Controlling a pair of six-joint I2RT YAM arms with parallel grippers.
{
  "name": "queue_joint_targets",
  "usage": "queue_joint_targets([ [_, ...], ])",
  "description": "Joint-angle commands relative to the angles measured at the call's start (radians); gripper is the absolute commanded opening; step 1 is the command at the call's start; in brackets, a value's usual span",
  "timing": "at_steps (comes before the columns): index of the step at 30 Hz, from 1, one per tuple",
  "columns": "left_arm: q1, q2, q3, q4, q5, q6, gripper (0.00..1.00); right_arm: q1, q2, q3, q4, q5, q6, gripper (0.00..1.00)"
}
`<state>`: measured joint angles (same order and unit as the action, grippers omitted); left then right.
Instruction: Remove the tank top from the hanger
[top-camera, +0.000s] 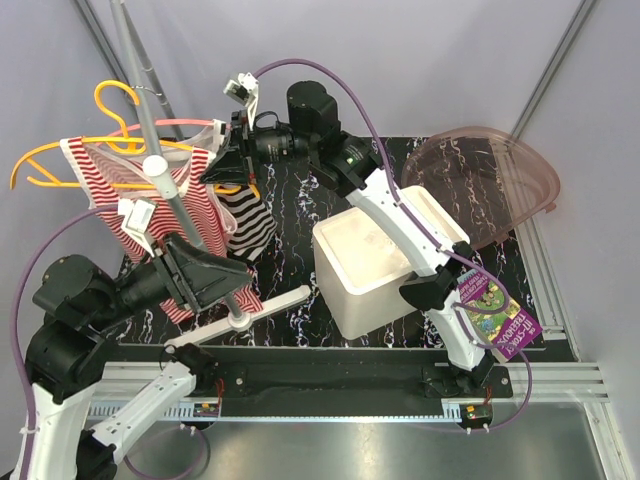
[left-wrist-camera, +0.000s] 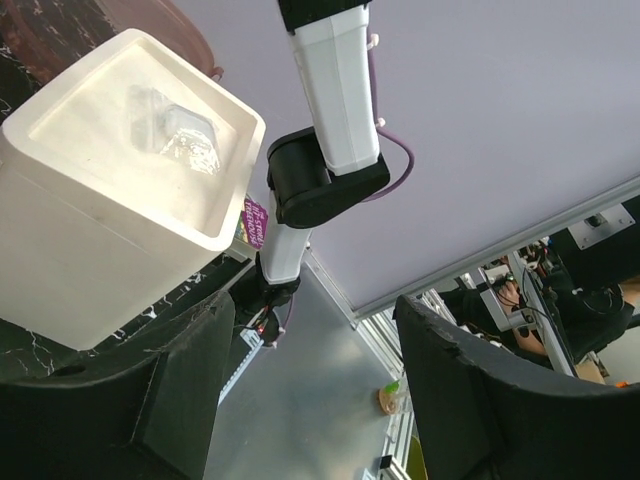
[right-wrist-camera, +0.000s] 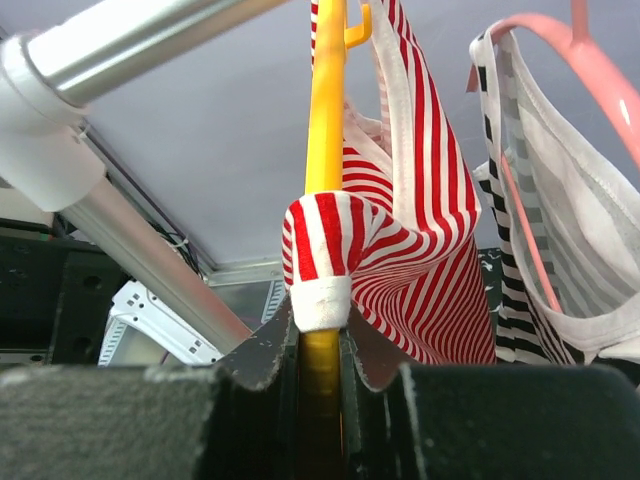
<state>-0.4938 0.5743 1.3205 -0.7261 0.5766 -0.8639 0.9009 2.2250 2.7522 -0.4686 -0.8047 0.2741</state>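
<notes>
A red-and-white striped tank top (top-camera: 195, 205) hangs on a yellow hanger (top-camera: 60, 155) on the rack at the left. In the right wrist view the yellow hanger arm (right-wrist-camera: 326, 130) runs up between my jaws, with the tank top's (right-wrist-camera: 420, 250) white-edged strap folded over it just above them. My right gripper (right-wrist-camera: 322, 335), also in the top view (top-camera: 215, 168), is shut on the hanger arm. My left gripper (top-camera: 232, 278) is open and empty beside the tank top's lower hem; its fingers (left-wrist-camera: 480, 400) frame my right arm and the floor beyond.
A pink hanger (right-wrist-camera: 590, 60) with a black-and-white striped top (top-camera: 250, 220) hangs next to the red one. The rack's metal pole (top-camera: 165, 190) and white foot (top-camera: 240, 318) stand at left. A white tub (top-camera: 385, 262), a pink translucent basket (top-camera: 490, 185) and a purple booklet (top-camera: 497, 308) lie at right.
</notes>
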Motion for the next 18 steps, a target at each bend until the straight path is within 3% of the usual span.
queue_joint_targets([
  [1,-0.002,0.041,0.037,0.123,0.078,-0.02,0.68,0.007,-0.022,-0.019,0.076,-0.017,0.002,0.0],
  [14,-0.012,0.125,0.034,0.281,0.143,-0.055,0.69,0.033,0.036,0.041,-0.011,-0.031,-0.029,0.0],
  [18,-0.032,0.147,0.029,0.327,0.146,-0.066,0.69,0.035,0.001,-0.027,-0.036,0.022,-0.055,0.0],
])
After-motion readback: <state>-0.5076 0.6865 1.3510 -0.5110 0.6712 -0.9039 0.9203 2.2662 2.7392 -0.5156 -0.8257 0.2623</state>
